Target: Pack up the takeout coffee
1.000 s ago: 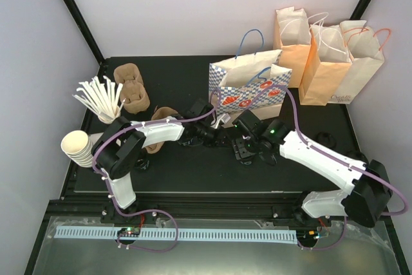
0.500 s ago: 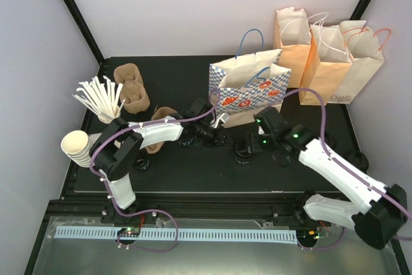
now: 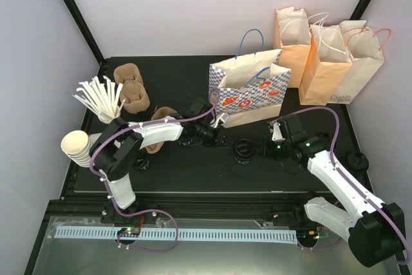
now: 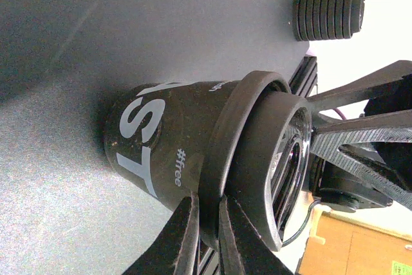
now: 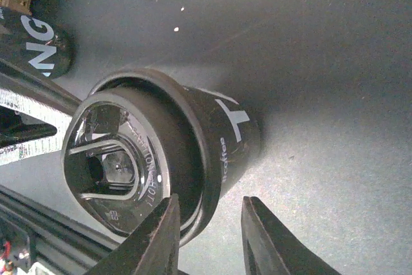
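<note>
The takeout coffee [image 3: 243,149], a small black cup with a black lid and white lettering, stands on the black table in front of the checkered bag. My left gripper [image 3: 226,140] reaches it from the left. In the left wrist view the takeout coffee [image 4: 174,146] fills the frame and my left gripper [image 4: 209,239] is shut on the lid's rim. My right gripper [image 3: 268,149] sits just right of the cup. In the right wrist view the takeout coffee [image 5: 219,140] lies just beyond my right gripper [image 5: 212,239], whose jaws stand apart with only bare table between them.
A blue checkered paper bag [image 3: 248,88] stands open behind the cup. Three tan paper bags [image 3: 328,56] stand at the back right. Brown pulp carriers [image 3: 132,88], white straws [image 3: 100,98] and stacked cream cups [image 3: 77,146] are on the left. Black lids [image 3: 356,159] lie at the right edge.
My right arm has drawn back to the right, off the cup, and its jaws have narrowed. The left gripper has kept its hold on the lid rim.
</note>
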Action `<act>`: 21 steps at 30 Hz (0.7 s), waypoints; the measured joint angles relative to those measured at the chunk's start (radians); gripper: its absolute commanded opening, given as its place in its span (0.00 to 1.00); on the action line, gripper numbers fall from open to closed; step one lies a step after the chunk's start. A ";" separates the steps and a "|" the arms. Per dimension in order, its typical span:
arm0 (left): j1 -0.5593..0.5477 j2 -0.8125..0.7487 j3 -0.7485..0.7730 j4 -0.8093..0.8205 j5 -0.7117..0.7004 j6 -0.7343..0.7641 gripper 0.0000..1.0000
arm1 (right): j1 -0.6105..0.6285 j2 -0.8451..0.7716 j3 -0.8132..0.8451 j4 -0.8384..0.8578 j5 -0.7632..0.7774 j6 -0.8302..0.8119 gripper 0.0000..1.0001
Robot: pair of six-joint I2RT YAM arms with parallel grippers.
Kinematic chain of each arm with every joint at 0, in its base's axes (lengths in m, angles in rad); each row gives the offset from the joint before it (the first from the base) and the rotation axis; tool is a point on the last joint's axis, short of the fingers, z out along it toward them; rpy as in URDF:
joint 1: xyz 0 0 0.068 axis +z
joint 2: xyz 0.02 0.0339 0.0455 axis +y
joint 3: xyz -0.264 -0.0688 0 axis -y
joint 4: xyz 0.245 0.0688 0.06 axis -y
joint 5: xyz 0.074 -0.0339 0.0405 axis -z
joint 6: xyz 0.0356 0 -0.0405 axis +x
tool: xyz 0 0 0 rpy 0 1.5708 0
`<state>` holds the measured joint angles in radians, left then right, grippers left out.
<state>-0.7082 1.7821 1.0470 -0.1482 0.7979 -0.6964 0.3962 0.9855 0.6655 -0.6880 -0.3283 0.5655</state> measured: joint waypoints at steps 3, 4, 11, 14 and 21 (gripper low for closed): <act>0.000 0.000 0.000 0.000 -0.001 -0.004 0.07 | -0.011 0.000 -0.013 0.012 -0.029 -0.002 0.25; 0.000 0.000 0.000 0.001 -0.001 -0.005 0.07 | -0.014 0.000 -0.013 0.017 -0.037 -0.003 0.23; 0.002 0.000 0.000 0.005 -0.002 -0.014 0.07 | -0.024 0.014 -0.013 0.042 -0.060 -0.009 0.19; 0.002 0.000 0.000 0.006 -0.002 -0.014 0.07 | -0.037 0.019 -0.013 0.046 -0.060 -0.009 0.17; 0.002 0.014 0.013 0.011 -0.001 -0.017 0.07 | -0.066 0.025 -0.019 0.048 -0.060 -0.010 0.18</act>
<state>-0.7067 1.7962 1.0599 -0.1368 0.7971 -0.7136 0.3298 1.0103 0.6464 -0.6399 -0.3882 0.5560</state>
